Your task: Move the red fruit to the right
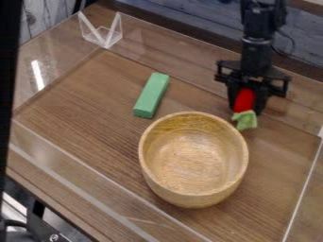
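The red fruit (245, 100) is a small red strawberry with its light green cap (245, 120) pointing toward the front, resting on the wooden table right of centre. My gripper (248, 102) hangs straight down over it. Its black fingers (229, 96) are pressed against both sides of the red body, so the gripper is shut on the fruit. The fruit still looks to be at table height.
A large wooden bowl (151, 142) stands just in front and to the left of the fruit. A long green block (153, 95) lies left of the gripper. A clear plastic stand (101, 31) sits at the back left. Clear walls edge the table.
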`<state>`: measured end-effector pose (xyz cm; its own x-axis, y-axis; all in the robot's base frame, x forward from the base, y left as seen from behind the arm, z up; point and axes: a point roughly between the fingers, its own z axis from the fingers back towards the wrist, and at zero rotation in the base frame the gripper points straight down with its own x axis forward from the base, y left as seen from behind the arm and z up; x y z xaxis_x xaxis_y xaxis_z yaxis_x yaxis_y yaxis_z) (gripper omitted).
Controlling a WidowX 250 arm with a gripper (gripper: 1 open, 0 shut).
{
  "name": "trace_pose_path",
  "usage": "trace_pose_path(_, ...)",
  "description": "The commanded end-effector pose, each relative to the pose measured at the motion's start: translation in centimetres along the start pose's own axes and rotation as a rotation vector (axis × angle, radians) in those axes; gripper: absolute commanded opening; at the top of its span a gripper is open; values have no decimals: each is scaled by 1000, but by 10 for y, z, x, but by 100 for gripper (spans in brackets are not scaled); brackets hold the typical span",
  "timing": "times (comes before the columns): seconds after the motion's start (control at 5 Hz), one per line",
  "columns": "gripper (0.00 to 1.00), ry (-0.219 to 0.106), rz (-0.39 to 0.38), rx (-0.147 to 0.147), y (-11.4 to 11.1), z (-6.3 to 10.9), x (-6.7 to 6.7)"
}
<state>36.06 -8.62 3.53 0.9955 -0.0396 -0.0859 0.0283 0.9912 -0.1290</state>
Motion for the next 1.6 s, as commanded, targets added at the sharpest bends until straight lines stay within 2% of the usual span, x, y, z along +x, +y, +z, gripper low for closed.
trace_pose_path(0.0, 0, -50, -49, -13, -25, 11, 13)
trace_pose_path(0.2, 100, -44, -27, -20, -24, 14, 8)
trace_pose_path(0.4, 100, -34, -4, -26, -23, 21, 2)
trace_pose_path(0.6, 100, -36, -45, -28, -10, 31, -7)
trace_pose_path(0.8, 100, -56, -75, -33, 6, 48, -17)
trace_pose_path(1.0, 100, -54, -107, -38, 21, 51, -23)
trace_pose_path(1.4, 100, -33, -73, -44, 4, 44, -16)
